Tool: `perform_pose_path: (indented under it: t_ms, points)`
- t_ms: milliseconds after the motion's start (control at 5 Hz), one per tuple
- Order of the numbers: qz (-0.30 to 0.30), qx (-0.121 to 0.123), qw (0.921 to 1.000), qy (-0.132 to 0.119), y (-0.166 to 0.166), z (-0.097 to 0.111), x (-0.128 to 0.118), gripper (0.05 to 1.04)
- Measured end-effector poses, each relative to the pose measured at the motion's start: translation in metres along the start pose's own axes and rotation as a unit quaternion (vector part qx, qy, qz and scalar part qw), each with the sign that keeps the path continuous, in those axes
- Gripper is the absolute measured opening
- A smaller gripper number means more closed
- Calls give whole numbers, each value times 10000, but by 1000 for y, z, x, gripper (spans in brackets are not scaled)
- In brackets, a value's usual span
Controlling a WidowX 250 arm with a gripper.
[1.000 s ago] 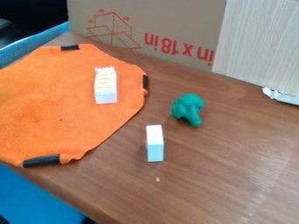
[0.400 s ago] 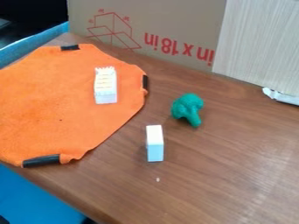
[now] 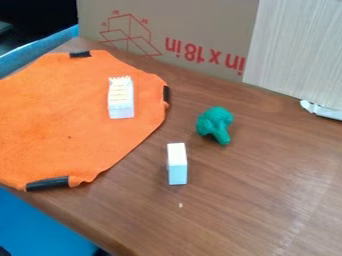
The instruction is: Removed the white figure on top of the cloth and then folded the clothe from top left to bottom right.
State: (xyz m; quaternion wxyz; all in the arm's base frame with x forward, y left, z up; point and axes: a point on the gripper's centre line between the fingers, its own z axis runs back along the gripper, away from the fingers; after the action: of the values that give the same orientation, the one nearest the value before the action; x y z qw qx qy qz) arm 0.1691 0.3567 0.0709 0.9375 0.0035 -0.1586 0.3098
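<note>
No object displacement since the earlier frame. Completed steps: none. White figure rests on the orange cloth, which lies unfolded on the desk. Remaining: removal, then diagonal fold. Jaws: state cannot be determined.

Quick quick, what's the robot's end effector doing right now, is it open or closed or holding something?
End effector: can't be told, open or closed; the white figure is on the orange cloth.
</note>
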Motion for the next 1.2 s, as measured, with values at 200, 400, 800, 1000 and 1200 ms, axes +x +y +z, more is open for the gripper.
perform_pose_path:
  t_ms: [200, 400, 800, 1000, 1200]
  points:
    - [-36, -94, 9999, 51, -3, -3, -4, 1001]
    - [-8, -143, 9998, 122, -8, -10, -10, 1001]
    - [-34, 32, 9997, 246, -20, -24, -15, 1001]
    - [1, 71, 9997, 236, -25, -23, -15, 1000]
    - [-18, 77, 9996, 261, -32, -27, -14, 1001]
